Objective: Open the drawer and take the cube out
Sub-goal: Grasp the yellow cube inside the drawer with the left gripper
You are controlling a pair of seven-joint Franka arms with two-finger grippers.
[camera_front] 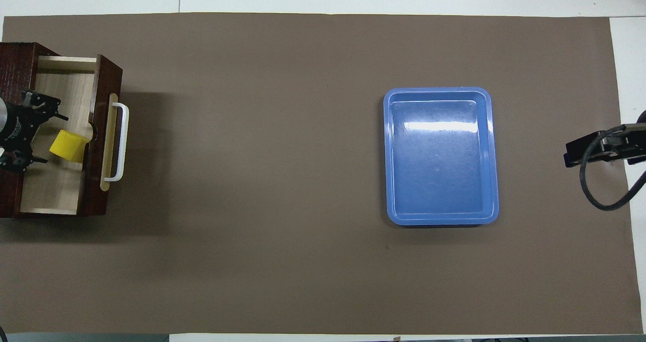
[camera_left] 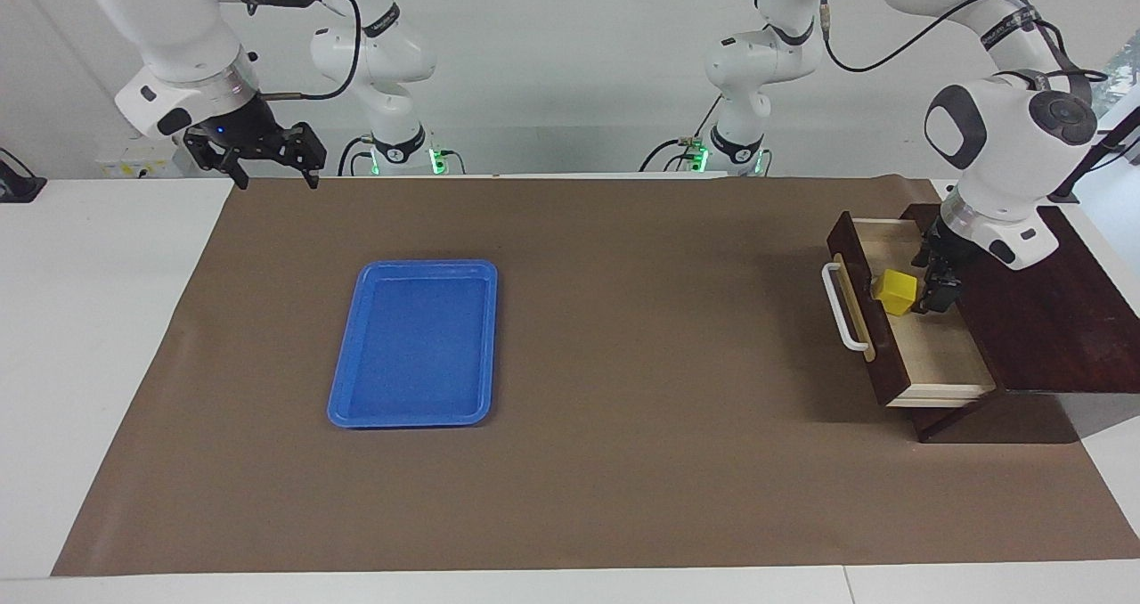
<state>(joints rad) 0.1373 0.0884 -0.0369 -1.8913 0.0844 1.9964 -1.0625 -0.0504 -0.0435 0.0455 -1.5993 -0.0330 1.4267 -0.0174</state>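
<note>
The drawer (camera_left: 935,355) (camera_front: 55,190) stands pulled out of its dark wooden box (camera_left: 1051,319) (camera_front: 15,59) at the left arm's end of the table, white handle (camera_left: 842,306) facing the table's middle. The yellow cube (camera_left: 895,290) (camera_front: 68,145) lies inside, close to the drawer front. My left gripper (camera_left: 931,290) (camera_front: 48,139) is down in the drawer on the cube's box side, open, with one fingertip on each side of that edge of the cube; whether it touches the cube I cannot tell. My right gripper (camera_left: 277,179) (camera_front: 580,153) waits open above the mat's edge at the right arm's end.
A blue tray (camera_left: 414,346) (camera_front: 441,155) lies on the brown mat (camera_left: 623,363) toward the right arm's end. The open drawer front (camera_left: 859,301) and the box's top stand close around the left gripper.
</note>
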